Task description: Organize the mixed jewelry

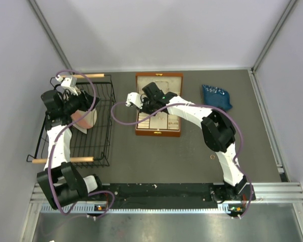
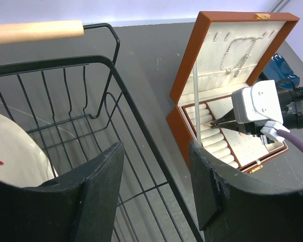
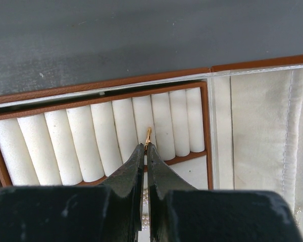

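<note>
Your right gripper (image 3: pixel 144 147) was clamped on a tiny gold ring (image 3: pixel 148 135), its two black fingertips nearly touching and the ring standing on edge just past them. The ring sat in the groove between two of the white ring rolls (image 3: pixel 81 143), toward the right end of that row, inside the wooden box (image 1: pixel 158 133). In the left wrist view you could see the same pinch from the side, with the fingertips down at the rolls in the box's base. The chain necklace (image 2: pixel 240 50) hung against the cream lining of the raised lid. A second ring (image 1: pixel 212 157) seemed to lie on the bare table (image 1: pixel 192 151) beside your right arm, though it was too small to be sure. Your left gripper (image 2: pixel 154 156) was released, jaws spread wide with nothing between them, over the black wire basket (image 1: pixel 98 141) and beside a pale plate (image 2: pixel 15 151). A blue bag (image 1: pixel 216 96) lay to the right of the box
</note>
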`<state>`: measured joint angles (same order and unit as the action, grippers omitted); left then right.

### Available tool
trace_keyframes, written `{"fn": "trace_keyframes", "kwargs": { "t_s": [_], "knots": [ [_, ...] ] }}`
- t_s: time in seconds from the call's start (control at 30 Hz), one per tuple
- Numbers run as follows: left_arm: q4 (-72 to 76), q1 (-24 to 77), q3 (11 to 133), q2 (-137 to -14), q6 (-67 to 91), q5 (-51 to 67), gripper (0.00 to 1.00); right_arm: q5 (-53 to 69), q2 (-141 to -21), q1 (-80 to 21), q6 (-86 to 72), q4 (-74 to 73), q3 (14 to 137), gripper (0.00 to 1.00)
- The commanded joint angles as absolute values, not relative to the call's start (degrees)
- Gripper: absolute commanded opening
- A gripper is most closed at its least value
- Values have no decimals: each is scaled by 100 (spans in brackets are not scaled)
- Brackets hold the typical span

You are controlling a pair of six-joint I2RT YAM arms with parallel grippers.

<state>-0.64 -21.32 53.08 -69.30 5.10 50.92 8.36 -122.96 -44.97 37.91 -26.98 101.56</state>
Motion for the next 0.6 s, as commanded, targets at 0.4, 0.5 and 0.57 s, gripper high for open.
{"fn": "trace_keyframes", "kwargs": {
  "t_s": [0.4, 0.5, 0.57],
  "knots": [
    [229, -2180, 5353, -7058, 650, 5440, 58, 528, -11953, -4614, 3902, -2707, 10529, 0],
    [246, -2188, 5353, -7093, 650, 5458, 58, 519, -11988, -4605, 3902, -2707, 10582, 0],
    [255, -2189, 5361, -7093, 642, 5440, 58, 510, -12006, -4605, 3920, -2707, 10608, 0]
  ]
}}
